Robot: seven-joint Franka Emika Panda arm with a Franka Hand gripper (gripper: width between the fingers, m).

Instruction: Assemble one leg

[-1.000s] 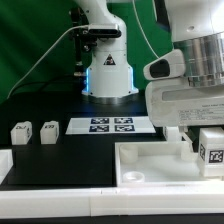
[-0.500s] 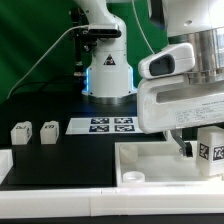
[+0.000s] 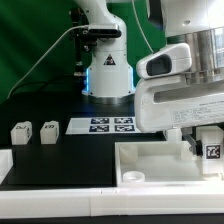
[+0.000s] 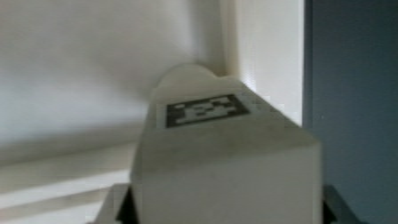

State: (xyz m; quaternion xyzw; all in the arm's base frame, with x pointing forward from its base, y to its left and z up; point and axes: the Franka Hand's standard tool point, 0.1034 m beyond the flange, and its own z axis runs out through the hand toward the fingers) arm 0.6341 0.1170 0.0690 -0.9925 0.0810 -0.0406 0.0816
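Observation:
My gripper [image 3: 203, 138] is shut on a leg [image 3: 211, 146], a stubby white block with a black-and-white tag. It holds the leg just above the right end of the large white panel [image 3: 150, 166]. In the wrist view the leg [image 4: 214, 150] fills the middle between the two dark fingers [image 4: 125, 205], tag facing the camera, with the panel's rim [image 4: 240, 50] beyond its tip. Whether the leg touches the panel I cannot tell. Two more legs [image 3: 20, 132] [image 3: 49, 131] stand on the black table at the exterior view's left.
The marker board [image 3: 110, 125] lies flat behind the panel, in front of the arm's base [image 3: 108, 75]. A white rail [image 3: 60, 203] runs along the front edge, with a white piece [image 3: 4, 165] at the far left.
The arm has shifted a little toward the exterior view's left and the gripper has closed on the leg, which now sits slightly higher in the picture. The two legs on the left have not moved.

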